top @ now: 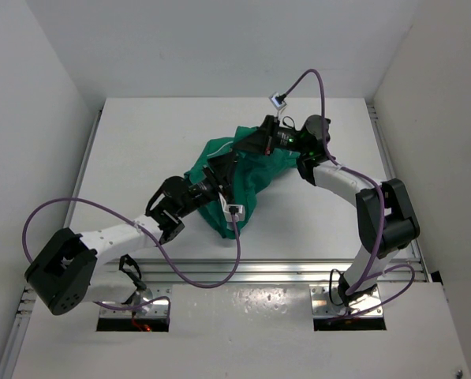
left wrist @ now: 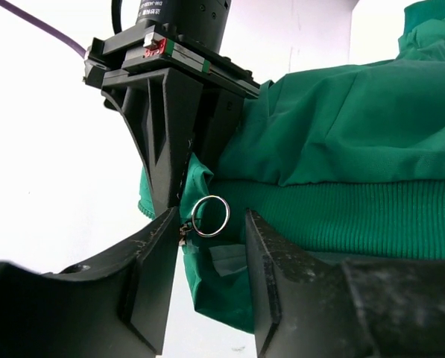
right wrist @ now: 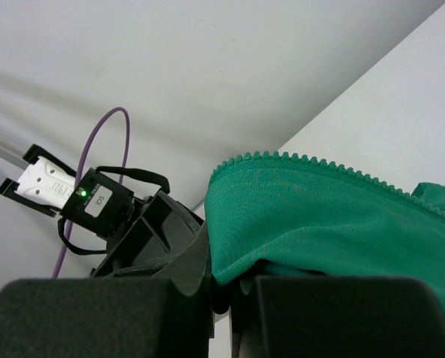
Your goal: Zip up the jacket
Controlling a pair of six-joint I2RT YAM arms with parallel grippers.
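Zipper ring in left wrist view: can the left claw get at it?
Probably yes. The ring appears to sit inside the open left claw, nothing in front; the right claw grips the jacket just behind it.

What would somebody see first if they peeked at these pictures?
A bright green jacket lies bunched in the middle of the white table, with both black arms reaching into it. Up close, a small shiny ring at the jacket's edge sits between the open fingers of the left pincer. The right pincer is clamped on the fabric just below the zipper teeth.
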